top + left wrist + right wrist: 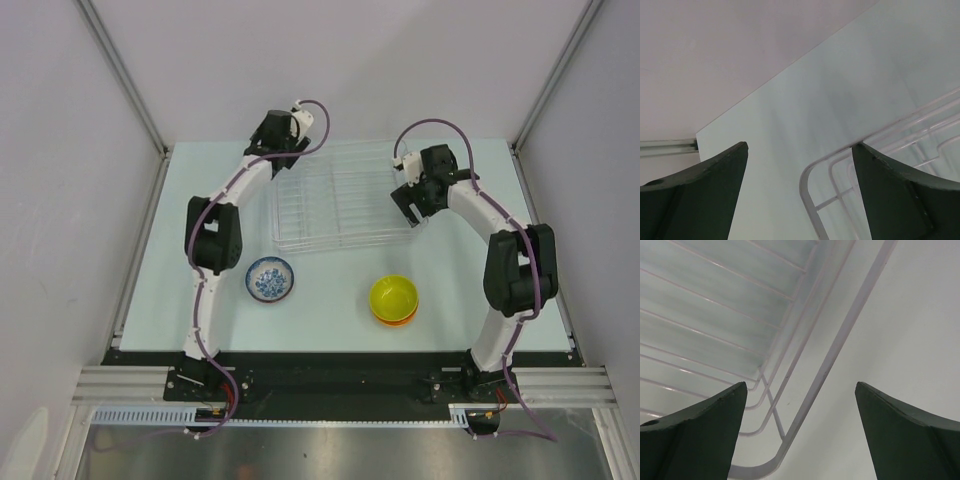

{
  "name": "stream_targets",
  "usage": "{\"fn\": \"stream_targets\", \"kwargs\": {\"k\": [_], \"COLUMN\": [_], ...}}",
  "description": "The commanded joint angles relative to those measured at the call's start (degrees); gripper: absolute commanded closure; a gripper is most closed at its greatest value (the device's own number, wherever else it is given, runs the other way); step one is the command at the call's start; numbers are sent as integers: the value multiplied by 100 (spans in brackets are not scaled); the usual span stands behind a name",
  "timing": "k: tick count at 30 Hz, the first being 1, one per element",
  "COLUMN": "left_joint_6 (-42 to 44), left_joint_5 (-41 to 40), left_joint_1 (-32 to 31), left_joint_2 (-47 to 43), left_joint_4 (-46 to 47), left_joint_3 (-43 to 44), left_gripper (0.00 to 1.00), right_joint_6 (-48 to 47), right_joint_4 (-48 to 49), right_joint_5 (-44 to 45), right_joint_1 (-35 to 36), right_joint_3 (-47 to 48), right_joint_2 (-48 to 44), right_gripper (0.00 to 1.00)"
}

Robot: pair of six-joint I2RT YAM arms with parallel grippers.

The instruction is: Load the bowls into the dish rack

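In the top view the yellow-green bowl (394, 294) sits in an orange bowl (396, 319), of which only a thin rim shows. If another bowl lies under them, I cannot tell. The blue-patterned bowl (270, 278) may be 1 bowl or 2 stacked; it is too small to decide. The prongs of the dish rack (340, 240) are too thin to make out there. The left wrist view gives only 1 corner of the rack, cut off at the right and bottom edges and partly behind 1 finger (900, 195) of the left gripper (800, 146). The right wrist view also gives 1 corner, cut off at the top and left edges.
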Motion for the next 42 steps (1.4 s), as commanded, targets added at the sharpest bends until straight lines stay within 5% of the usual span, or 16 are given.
{"fn": "stream_targets", "kwargs": {"k": [1, 27, 33, 42], "left_joint_6": [122, 386, 27, -124], "left_joint_5": [-220, -563, -607, -221], "left_joint_1": [-142, -309, -300, -221], "left_joint_2": [-196, 464, -255, -2592], "left_joint_4": [246, 598, 694, 151], "left_joint_3": [256, 784, 222, -1517], "left_gripper": [10, 10, 9, 5], "right_joint_6": [99, 319, 477, 626], "right_joint_4": [-214, -390, -153, -91], "right_joint_5": [-190, -349, -23, -287], "right_joint_1": [96, 614, 369, 122], "right_joint_3": [48, -225, -191, 3], "right_joint_2": [-468, -794, -917, -1189], "right_gripper": [5, 6, 5, 5]}}
